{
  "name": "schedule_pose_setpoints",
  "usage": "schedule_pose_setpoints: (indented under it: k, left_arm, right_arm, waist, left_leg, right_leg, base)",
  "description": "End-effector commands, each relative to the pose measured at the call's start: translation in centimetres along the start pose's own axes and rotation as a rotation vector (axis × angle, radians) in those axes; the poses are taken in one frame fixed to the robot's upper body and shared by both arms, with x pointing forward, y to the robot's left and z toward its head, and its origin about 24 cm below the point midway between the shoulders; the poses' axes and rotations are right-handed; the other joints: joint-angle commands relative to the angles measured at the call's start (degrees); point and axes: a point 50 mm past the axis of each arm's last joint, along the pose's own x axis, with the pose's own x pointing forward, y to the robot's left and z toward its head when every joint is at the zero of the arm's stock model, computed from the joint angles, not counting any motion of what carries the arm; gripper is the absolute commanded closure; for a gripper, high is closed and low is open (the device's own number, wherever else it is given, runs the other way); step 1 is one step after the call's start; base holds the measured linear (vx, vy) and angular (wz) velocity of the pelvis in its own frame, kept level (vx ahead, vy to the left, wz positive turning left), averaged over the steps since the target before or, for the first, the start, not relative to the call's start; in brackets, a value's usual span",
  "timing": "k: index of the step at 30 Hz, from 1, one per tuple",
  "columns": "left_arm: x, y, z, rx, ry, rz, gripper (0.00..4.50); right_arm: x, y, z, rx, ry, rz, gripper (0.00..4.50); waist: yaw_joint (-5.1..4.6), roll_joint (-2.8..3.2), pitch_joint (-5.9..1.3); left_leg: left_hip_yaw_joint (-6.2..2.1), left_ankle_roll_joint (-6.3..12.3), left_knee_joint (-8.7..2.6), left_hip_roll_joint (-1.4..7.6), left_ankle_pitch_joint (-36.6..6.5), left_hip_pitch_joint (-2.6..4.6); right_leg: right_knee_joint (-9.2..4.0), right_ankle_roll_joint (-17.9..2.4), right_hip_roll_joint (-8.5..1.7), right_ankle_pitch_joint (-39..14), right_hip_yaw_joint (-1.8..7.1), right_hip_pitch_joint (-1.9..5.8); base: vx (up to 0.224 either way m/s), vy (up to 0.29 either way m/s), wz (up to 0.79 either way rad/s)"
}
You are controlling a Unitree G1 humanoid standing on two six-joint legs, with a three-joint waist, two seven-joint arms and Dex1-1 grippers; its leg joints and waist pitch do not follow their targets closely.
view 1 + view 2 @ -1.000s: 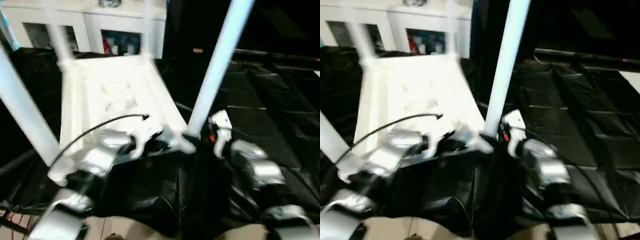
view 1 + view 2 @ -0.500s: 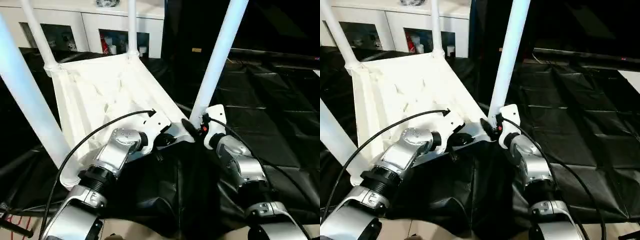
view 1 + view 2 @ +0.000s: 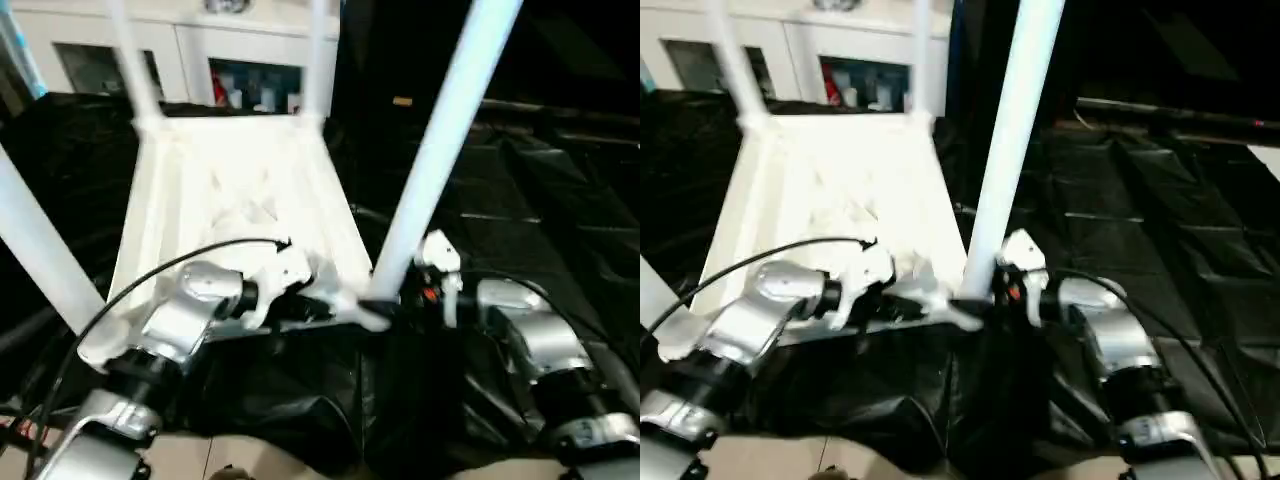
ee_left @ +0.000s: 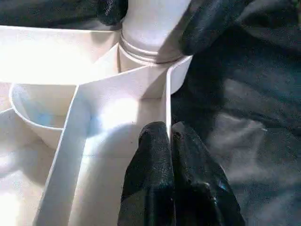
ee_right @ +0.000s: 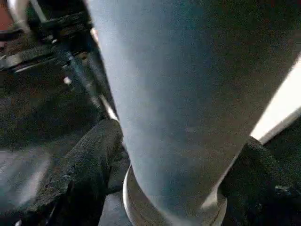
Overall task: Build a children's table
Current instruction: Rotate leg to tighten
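Four legs stand up; the right gripper straddles the near leg (base threaded); left gripper, fingers together, pins the tabletop; twist squarely.

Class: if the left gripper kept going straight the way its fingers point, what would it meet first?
Probably the base of the near-right leg, screwed into its corner socket, straight beyond the left gripper shut on the tabletop's rim wall.

black plastic sheeting over floor, white cabinet w/ glass doors at back, rest dark.
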Motion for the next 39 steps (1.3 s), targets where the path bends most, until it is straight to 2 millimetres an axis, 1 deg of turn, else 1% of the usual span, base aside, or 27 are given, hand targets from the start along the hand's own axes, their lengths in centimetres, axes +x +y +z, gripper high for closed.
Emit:
schedule_pose_setpoints:
  k: [1,2,3,5,9,12,13,14,15,16,19,20,21,22,23,24,25,26,27,28,30,31,32,34,36,38,39]
  left_arm:
    - [1.0,-1.1,1.7,0.080,-0.060,-0.102,4.50]
    - [0.9,-1.1,1.6,0.080,-0.057,-0.106,4.50]
    - [0.9,-1.1,1.6,0.081,-0.054,-0.110,4.50]
    - [0.5,-1.4,1.3,0.081,-0.041,-0.141,4.50]
    - [0.3,-1.4,1.2,0.083,-0.037,-0.149,4.50]
    - [0.3,-1.3,1.2,0.085,-0.034,-0.129,4.50]
    - [0.3,-1.1,1.3,0.086,-0.033,-0.109,4.50]
    - [0.4,-0.9,1.4,0.075,-0.039,-0.073,4.50]
    - [0.5,-0.8,1.5,0.072,-0.042,-0.064,4.50]
    - [0.6,-0.2,1.9,0.050,-0.068,-0.004,4.50]
    - [1.2,0.6,2.8,0.015,-0.113,0.092,4.50]
    - [1.2,0.6,2.8,0.014,-0.114,0.095,4.50]
    - [1.5,0.8,3.2,0.001,-0.121,0.129,4.50]
    - [1.7,0.9,3.3,-0.005,-0.123,0.139,4.50]
    - [1.7,0.9,3.3,-0.005,-0.123,0.139,4.50]
    - [2.1,0.9,3.5,-0.015,-0.125,0.160,4.50]
    - [2.7,1.0,3.9,-0.033,-0.125,0.193,4.50]
    - [2.9,0.9,4.0,-0.039,-0.123,0.206,4.50]
    - [3.2,0.9,4.1,-0.047,-0.121,0.220,4.50]
    - [3.5,0.9,4.2,-0.055,-0.120,0.237,4.50]
    - [3.9,0.9,4.5,-0.072,-0.124,0.260,4.50]
    - [4.3,0.9,4.8,-0.080,-0.128,0.277,4.50]
    - [4.3,0.9,4.8,-0.080,-0.128,0.277,4.50]
    - [4.9,0.6,5.4,-0.071,-0.145,0.270,4.50]
    - [4.9,0.5,5.5,-0.059,-0.154,0.253,4.50]
    - [4.8,0.4,5.5,-0.040,-0.160,0.235,4.50]
    - [4.7,0.3,5.5,-0.031,-0.162,0.225,4.50]
  right_arm:
    - [0.9,1.0,-0.5,0.014,0.043,0.098,1.35]
    - [0.8,1.0,-0.5,0.014,0.045,0.103,1.35]
    - [0.8,1.0,-0.5,0.014,0.046,0.106,1.53]
    - [0.8,1.3,-0.4,0.007,0.062,0.146,1.56]
    - [0.9,1.6,-0.6,-0.004,0.084,0.182,1.94]
    - [1.1,1.9,-0.8,0.005,0.082,0.194,2.11]
    - [1.2,2.0,-0.8,0.007,0.076,0.191,2.14]
    - [1.4,2.0,-0.8,0.010,0.061,0.172,2.15]
    - [1.5,2.0,-0.8,0.012,0.055,0.164,2.17]
    - [1.9,2.0,-0.8,0.032,0.022,0.118,2.19]
    - [3.0,1.6,-1.0,0.104,-0.030,-0.013,2.29]
    - [3.1,1.6,-1.0,0.106,-0.031,-0.020,2.29]
    - [3.7,1.2,-1.3,0.142,-0.044,-0.113,2.36]
    - [4.0,1.0,-1.4,0.157,-0.050,-0.152,2.36]
    - [4.0,1.0,-1.4,0.157,-0.050,-0.152,2.37]
    - [4.5,0.8,-1.6,0.179,-0.051,-0.221,2.40]
    - [5.3,0.6,-1.6,0.200,-0.055,-0.305,2.44]
    - [5.6,0.6,-1.6,0.210,-0.056,-0.335,2.44]
    - [5.9,0.5,-1.6,0.222,-0.058,-0.370,2.44]
    - [6.2,0.3,-1.5,0.233,-0.062,-0.407,2.45]
    - [6.7,0.1,-1.4,0.257,-0.068,-0.481,2.45]
    - [7.0,-0.1,-1.3,0.272,-0.068,-0.531,2.47]
    - [7.0,-0.1,-1.3,0.272,-0.068,-0.531,2.47]
    - [7.8,0.4,-0.8,0.241,-0.076,-0.500,2.47]
    - [8.0,0.5,-0.6,0.222,-0.086,-0.482,2.47]
    - [7.8,0.5,-0.3,0.196,-0.104,-0.450,2.47]
    - [7.7,0.6,-0.1,0.186,-0.111,-0.428,1.93]
  waist:
    - [0.09,0.06,-3.47]
    - [0.10,0.06,-3.46]
    - [0.16,0.07,-3.48]
    - [0.22,0.03,-3.53]
    - [0.34,0.07,-3.52]
    - [0.34,0.13,-3.43]
    - [0.34,0.25,-3.47]
    - [0.31,0.12,-3.47]
    - [0.34,0.14,-3.41]
    - [0.31,0.16,-3.35]
    - [0.00,0.13,-3.21]
    - [-0.10,0.03,-3.22]
    - [-0.39,0.02,-3.28]
    - [-0.75,0.04,-3.24]
    - [-0.92,0.05,-3.27]
    - [-1.23,-0.10,-3.29]
    - [-1.43,0.03,-3.22]
    - [-1.53,0.03,-3.22]
    - [-1.76,-0.03,-3.26]
    - [-2.03,-0.12,-3.31]
    - [-2.23,-0.06,-3.34]
    - [-2.48,-0.20,-3.38]
    - [-2.51,-0.15,-3.40]
    - [-2.55,-0.18,-3.45]
    - [-2.41,-0.23,-3.49]
    - [-2.37,-0.31,-3.52]
    - [-2.35,-0.24,-3.54]
  left_leg:
    - [-0.26,3.53,-3.63,1.82,-10.6,0.11]
    - [-0.27,3.47,-3.65,1.84,-10.5,0.10]
    - [-0.27,3.45,-3.64,1.84,-10.4,0.09]
    - [-0.28,3.35,-3.65,1.82,-10.0,0.06]
    - [-0.27,3.39,-3.66,1.92,-10.0,0.03]
    - [-0.29,3.00,-3.70,1.81,-10.6,0.08]
    - [-0.29,2.92,-3.68,1.81,-10.9,0.11]
    - [-0.30,2.78,-3.67,1.78,-11.1,0.09]
    - [-0.32,2.71,-3.70,1.77,-11.2,0.12]
    - [-0.33,2.53,-3.71,1.74,-11.8,0.20]
    - [-0.44,1.81,-3.75,1.61,-12.7,0.24]
    - [-0.53,1.42,-3.75,1.49,-13.4,0.35]
    - [-0.61,1.39,-3.77,1.45,-13.4,0.08]
    - [-0.58,1.23,-3.71,1.37,-13.6,0.17]
    - [-0.66,1.12,-3.71,1.32,-13.9,0.20]
    - [-0.76,1.17,-3.74,1.25,-13.5,-0.18]
    - [-0.72,0.89,-3.78,1.32,-13.5,-0.05]
    - [-0.70,0.87,-3.72,1.21,-13.9,0.13]
    - [-0.76,0.81,-3.75,1.17,-14.1,0.14]
    - [-0.76,0.84,-3.77,1.24,-14.1,0.18]
    - [-0.76,0.97,-3.75,1.26,-13.9,0.19]
    - [-0.71,1.32,-3.77,1.25,-13.7,0.10]
    - [-0.70,1.31,-3.73,1.23,-13.6,0.06]
    - [-0.65,1.58,-3.76,1.21,-13.1,-0.03]
    - [-0.57,2.15,-3.81,1.25,-12.2,-0.15]
    - [-0.54,2.39,-3.84,1.28,-11.9,-0.16]
    - [-0.52,2.48,-3.84,1.31,-11.5,-0.16]
  right_leg:
    - [-4.67,-7.4,-4.54,-18.8,3.62,3.38]
    - [-4.65,-7.4,-4.53,-18.8,3.63,3.38]
    - [-4.60,-7.4,-4.48,-18.6,3.63,3.35]
    - [-4.48,-7.5,-4.46,-18.0,3.62,3.38]
    - [-4.36,-7.8,-4.41,-17.1,3.62,3.38]
    - [-4.59,-7.3,-4.49,-18.8,3.61,3.33]
    - [-4.64,-7.2,-4.52,-19.1,3.60,3.31]
    - [-4.67,-7.0,-4.46,-19.5,3.59,3.32]
    - [-4.75,-6.8,-4.46,-20.0,3.57,3.28]
    - [-4.97,-6.3,-4.51,-21.3,3.55,3.21]
    - [-5.39,-5.4,-4.47,-24.2,3.33,3.06]
    - [-5.64,-4.6,-4.51,-26.1,3.17,3.07]
    - [-5.64,-3.8,-4.55,-26.9,3.16,3.24]
    - [-5.82,-3.6,-4.55,-27.4,3.15,2.93]
    - [-5.85,-3.6,-4.56,-27.8,3.04,2.98]
    - [-5.86,-3.0,-4.55,-28.2,2.97,3.30]
    - [-5.88,-3.0,-4.55,-28.1,3.05,2.95]
    - [-6.10,-2.9,-4.49,-28.7,2.97,2.86]
    - [-6.11,-2.8,-4.49,-28.9,2.94,2.94]
    - [-6.03,-2.9,-4.47,-28.4,3.00,2.87]
    - [-5.98,-3.3,-4.46,-27.6,3.06,2.83]
    - [-5.88,-3.6,-4.41,-26.5,3.10,2.86]
    - [-5.79,-3.7,-4.43,-26.3,3.14,2.87]
    - [-5.70,-3.7,-4.37,-25.4,3.18,2.96]
    - [-5.54,-4.0,-4.34,-23.4,3.29,3.09]
    - [-5.47,-4.2,-4.36,-22.8,3.29,3.15]
    - [-5.40,-4.5,-4.40,-22.1,3.38,3.17]
  base:
    - [0.000,0.000,0.00]
    - [0.000,0.000,0.00]
    - [0.000,0.000,0.00]
    - [0.000,0.000,0.00]
    - [0.000,0.000,0.00]
    - [0.000,0.000,0.00]
    - [0.000,0.000,0.00]
    - [0.000,0.000,0.00]
    - [0.000,0.000,0.00]
    - [0.000,0.000,0.00]
    - [0.000,0.000,0.00]
    - [0.000,0.000,0.00]
    - [0.000,0.000,0.00]
    - [0.000,0.000,0.00]
    - [0.000,0.000,0.00]
    - [0.000,0.000,0.00]
    - [0.000,0.000,0.00]
    - [0.000,0.000,0.00]
    - [0.000,0.000,0.00]
    - [0.000,0.000,0.00]
    - [0.000,0.000,0.00]
    - [0.000,0.000,0.00]
    - [0.000,0.000,0.00]
    - [0.000,0.000,0.00]
    - [0.000,0.000,0.00]
    - [0.000,0.000,0.00]
    - [0.000,0.000,0.00]
